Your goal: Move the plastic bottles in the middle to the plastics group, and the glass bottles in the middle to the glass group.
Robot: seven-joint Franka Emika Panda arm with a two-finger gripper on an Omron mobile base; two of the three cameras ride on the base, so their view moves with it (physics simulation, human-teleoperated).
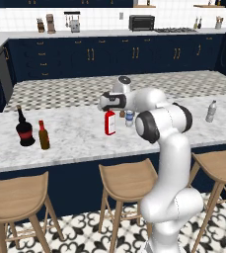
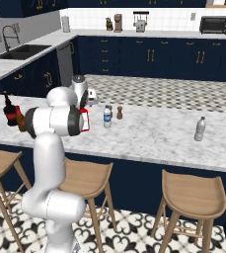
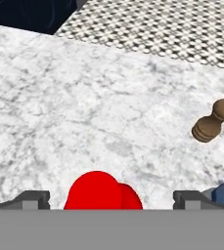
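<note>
tool (image 3: 111, 199) fingers apart, above red bottle (image 1: 110, 123) cap | white marble counter (image 1: 75, 136) | navy cabinets (image 1: 134, 54), patterned floor

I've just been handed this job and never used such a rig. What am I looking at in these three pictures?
A white robot arm works at a marble counter. Two pictures look over it from behind, left and right; the third looks along its gripper. The jaws are open, either side of the red bottle and its red cap, gripping nothing yet. Beside it stand a blue-labelled water bottle and two small brown shakers. At one end stand a black bottle and brown bottles; at the other, a plain clear bottle.
</note>
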